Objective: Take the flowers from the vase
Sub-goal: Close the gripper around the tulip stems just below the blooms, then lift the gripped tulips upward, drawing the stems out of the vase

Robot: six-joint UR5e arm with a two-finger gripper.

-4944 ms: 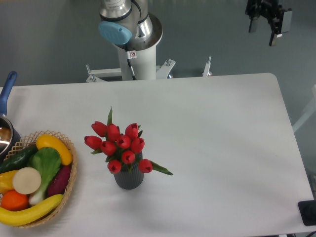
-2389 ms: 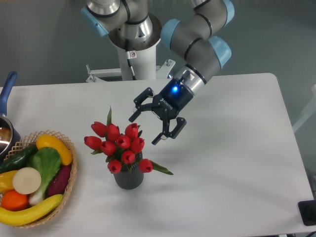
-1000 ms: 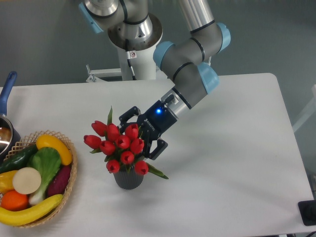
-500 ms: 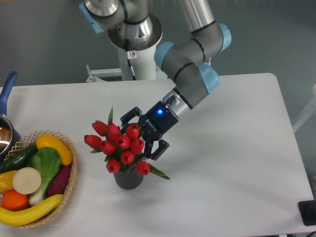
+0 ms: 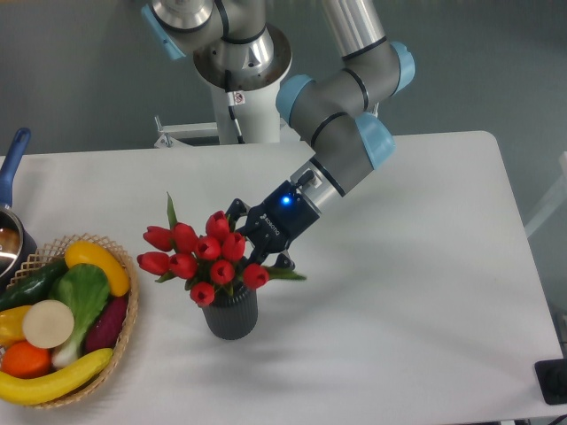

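The flowers (image 5: 199,257) are a bunch of red tulip buds with green leaves, standing in the small dark grey ribbed vase (image 5: 231,312) left of the table's middle. The bunch leans to the left, with one leaf sticking out to the right. My gripper (image 5: 257,241) comes in from the right and is closing on the right side of the bunch, just above the vase mouth. Its fingertips are partly hidden by the buds. The stems are hidden inside the vase.
A woven basket (image 5: 124,332) of vegetables and a banana stands at the left front. A pot with a blue handle (image 5: 12,168) sits at the left edge. The robot base (image 5: 248,97) is behind the table. A dark object (image 5: 553,381) lies at the front right corner.
The gripper came down from the upper right to the flowers and is closing its fingers on the bunch. The bunch has shifted to the left and tilted.
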